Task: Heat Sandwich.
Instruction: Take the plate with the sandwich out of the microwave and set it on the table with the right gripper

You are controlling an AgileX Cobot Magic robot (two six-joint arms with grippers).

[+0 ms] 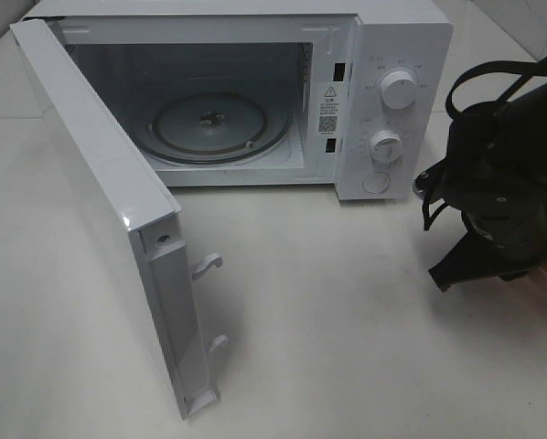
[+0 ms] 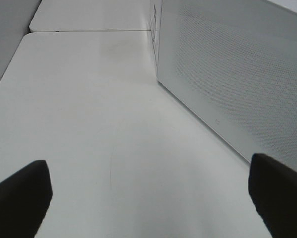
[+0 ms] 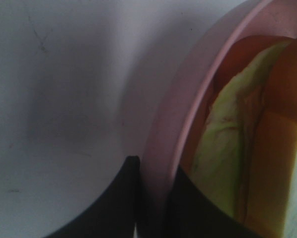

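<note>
Pink plate rim pinched by R fingers | sandwich on it | L fingers wide | microwave door open

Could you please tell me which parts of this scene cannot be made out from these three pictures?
- Sandwich: only the right wrist view shows it, too close and blurred; its shape is cut off by the frame edge.
- Pink plate: only part of the rim shows, pinched by the right gripper; in the exterior high view the frame edge cuts it off.
- Left gripper: open, only its fingertips show.
- Microwave dial markings: too small to read.
</note>
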